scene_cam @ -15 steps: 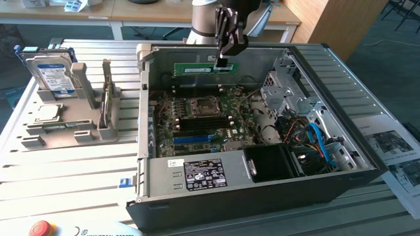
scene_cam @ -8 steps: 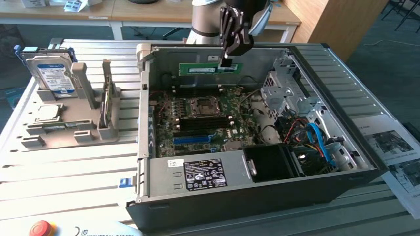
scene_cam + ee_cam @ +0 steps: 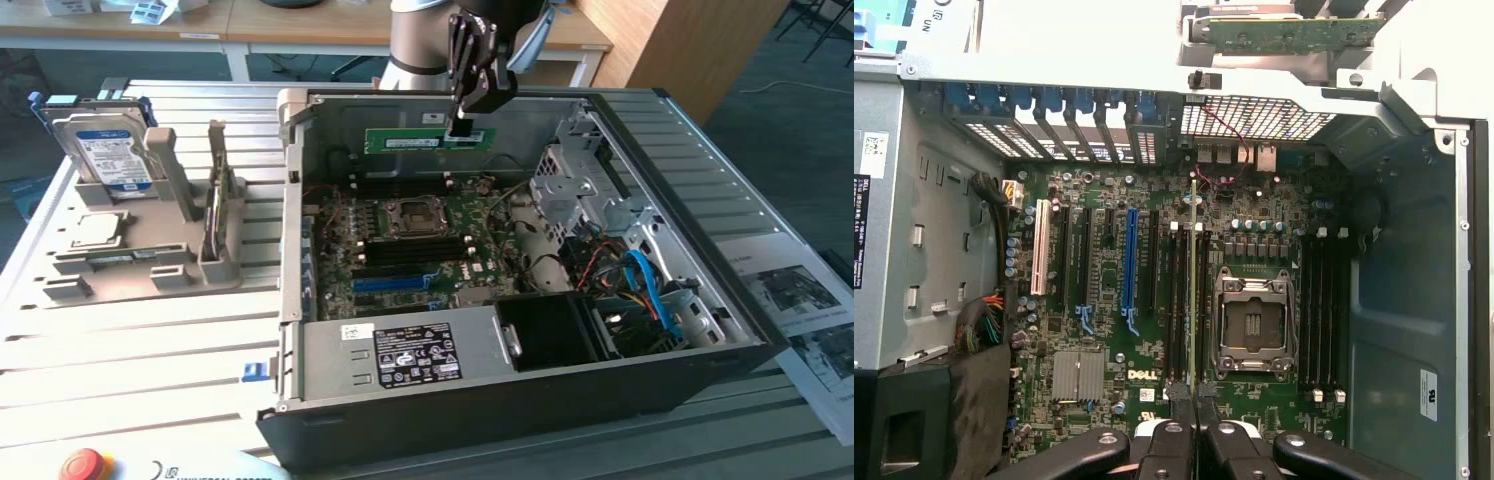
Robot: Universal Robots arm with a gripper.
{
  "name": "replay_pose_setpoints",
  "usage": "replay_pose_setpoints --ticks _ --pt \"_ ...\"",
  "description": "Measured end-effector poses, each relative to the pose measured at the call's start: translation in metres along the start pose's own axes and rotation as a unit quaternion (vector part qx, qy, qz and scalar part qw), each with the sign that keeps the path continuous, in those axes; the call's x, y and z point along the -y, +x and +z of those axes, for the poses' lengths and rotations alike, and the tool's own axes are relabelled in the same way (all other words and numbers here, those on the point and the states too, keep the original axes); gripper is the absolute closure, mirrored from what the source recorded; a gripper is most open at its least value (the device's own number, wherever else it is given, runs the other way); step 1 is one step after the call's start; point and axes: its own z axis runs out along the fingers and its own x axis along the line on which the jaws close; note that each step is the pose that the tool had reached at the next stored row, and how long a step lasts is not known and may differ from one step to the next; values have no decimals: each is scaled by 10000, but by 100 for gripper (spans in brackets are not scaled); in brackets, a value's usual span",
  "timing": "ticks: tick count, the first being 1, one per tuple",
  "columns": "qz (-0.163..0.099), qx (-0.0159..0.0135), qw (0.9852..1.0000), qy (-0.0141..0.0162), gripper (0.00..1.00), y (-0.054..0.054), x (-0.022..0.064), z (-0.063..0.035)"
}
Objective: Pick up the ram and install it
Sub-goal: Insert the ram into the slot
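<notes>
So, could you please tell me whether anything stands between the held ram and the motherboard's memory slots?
Nothing visible does. The gripper holds the ram above the open case, and in the wrist view it hangs edge-on over the black memory slots beside the processor socket, with no cable or part crossing between.

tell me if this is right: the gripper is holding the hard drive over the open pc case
Wrong on one point: the gripper is shut on the ram, not the hard drive, which stands in the grey rack on the exterior view's left. It does hang over the open pc case, as the exterior view shows.
</notes>
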Motion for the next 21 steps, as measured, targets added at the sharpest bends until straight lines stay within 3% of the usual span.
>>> replay_pose_setpoints --ticks 8,13,21 --pt "0 0 10000 7 88 1 1 24" --pt "-1 -1 10000 52 88 2 -4 92" --pt "-2 -3 10000 90 88 4 -7 206"
